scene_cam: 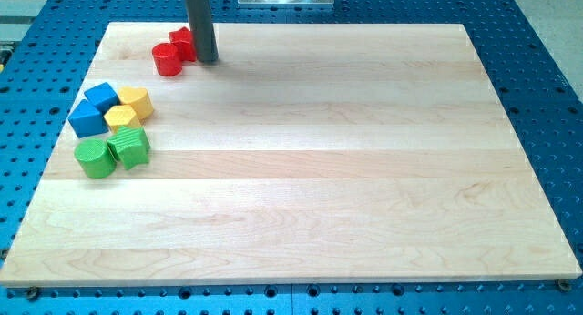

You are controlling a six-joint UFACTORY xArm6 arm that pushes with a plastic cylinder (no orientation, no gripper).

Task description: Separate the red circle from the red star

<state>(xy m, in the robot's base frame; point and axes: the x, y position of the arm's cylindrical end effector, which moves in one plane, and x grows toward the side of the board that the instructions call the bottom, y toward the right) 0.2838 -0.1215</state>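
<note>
While the red circle (168,59) touches the red star (183,42), my tip (207,60), a jawless rod, stands at the star's four o'clock.

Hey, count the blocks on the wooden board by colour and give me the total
Red: 2, the red circle and the red star, touching, with my tip just to the view's right of them.
Blue: 2, and.
Yellow: 2, and.
Green: 2, and.
Total: 8 blocks.
</note>
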